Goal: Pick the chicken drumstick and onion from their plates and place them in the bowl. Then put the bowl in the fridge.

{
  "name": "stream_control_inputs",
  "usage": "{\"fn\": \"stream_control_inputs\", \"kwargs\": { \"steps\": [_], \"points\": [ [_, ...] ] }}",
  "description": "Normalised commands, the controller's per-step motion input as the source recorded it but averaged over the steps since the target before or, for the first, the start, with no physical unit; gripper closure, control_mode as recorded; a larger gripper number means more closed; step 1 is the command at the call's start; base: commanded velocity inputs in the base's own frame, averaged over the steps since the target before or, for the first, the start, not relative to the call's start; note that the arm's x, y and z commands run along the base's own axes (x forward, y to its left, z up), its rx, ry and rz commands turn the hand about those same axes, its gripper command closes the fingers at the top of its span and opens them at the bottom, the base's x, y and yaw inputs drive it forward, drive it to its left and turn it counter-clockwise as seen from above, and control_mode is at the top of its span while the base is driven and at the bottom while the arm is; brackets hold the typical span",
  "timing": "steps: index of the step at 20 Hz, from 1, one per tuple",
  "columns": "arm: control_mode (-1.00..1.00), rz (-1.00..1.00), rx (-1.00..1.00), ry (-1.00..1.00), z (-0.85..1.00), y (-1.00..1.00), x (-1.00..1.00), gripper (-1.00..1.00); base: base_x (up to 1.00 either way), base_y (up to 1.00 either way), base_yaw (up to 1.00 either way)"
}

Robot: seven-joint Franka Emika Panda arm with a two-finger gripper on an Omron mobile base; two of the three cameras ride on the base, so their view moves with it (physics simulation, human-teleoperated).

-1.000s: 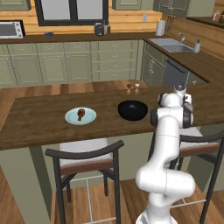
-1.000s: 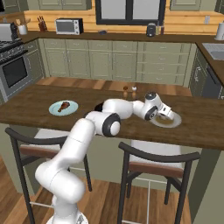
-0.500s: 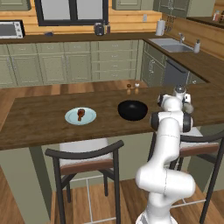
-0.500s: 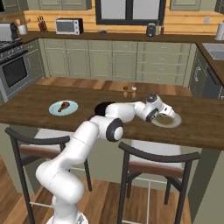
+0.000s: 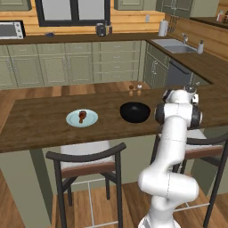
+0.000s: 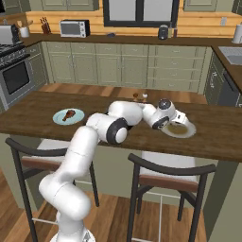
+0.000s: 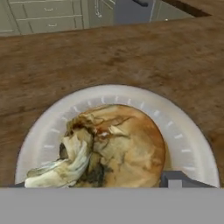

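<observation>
1. Onion [image 7: 116, 146] lies on a white plate [image 7: 192, 144] on the worktop [image 7: 109, 57], to the right of the black bowl [image 5: 135, 111] as the left base view has it; it is tan-brown and roundish, with pale papery skin peeling off one side.
2. Hand [image 6: 176, 118] hangs low over that plate, right above the onion. One dark fingertip [image 7: 175, 178] shows just beside the onion's edge. The jaws look set wide on either side of it, but I cannot tell whether they press on it yet.
3. Chicken drumstick [image 5: 82, 116], reddish-brown, sits on the pale blue plate [image 5: 91, 120], left of the bowl and well apart from the hand.
4. Risk, as I judge it: the onion is round and its loose skin is slippery, so fingertips closing off-centre could squeeze it sideways and send it rolling off the plate.
5. Gripping only the flaky skin could let the bulb drop on the way to the bowl.
6. Pressing too low could scrape or tip the plate.
</observation>
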Motion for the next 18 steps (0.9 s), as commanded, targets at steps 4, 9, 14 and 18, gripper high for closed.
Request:
{"fn": "stream_control_inputs", "kwargs": {
  "steps": [4, 9, 14, 18],
  "points": [
    [-1.00, 0.13, 0.00, -0.19, 0.64, 0.44, -0.96, 1.00, 0.00, 0.00, 0.00],
    [-1.00, 0.13, 0.00, -0.06, 0.83, 0.67, -0.96, 1.00, 0.00, 0.00, 0.00],
    [-1.00, 0.06, 0.00, 0.05, 1.00, 0.63, -0.82, 1.00, 0.00, 0.00, 0.00],
    [-1.00, 0.05, 0.02, 0.03, 1.00, 0.73, -0.60, 1.00, 0.00, 0.00, 0.00]
  ]
}}
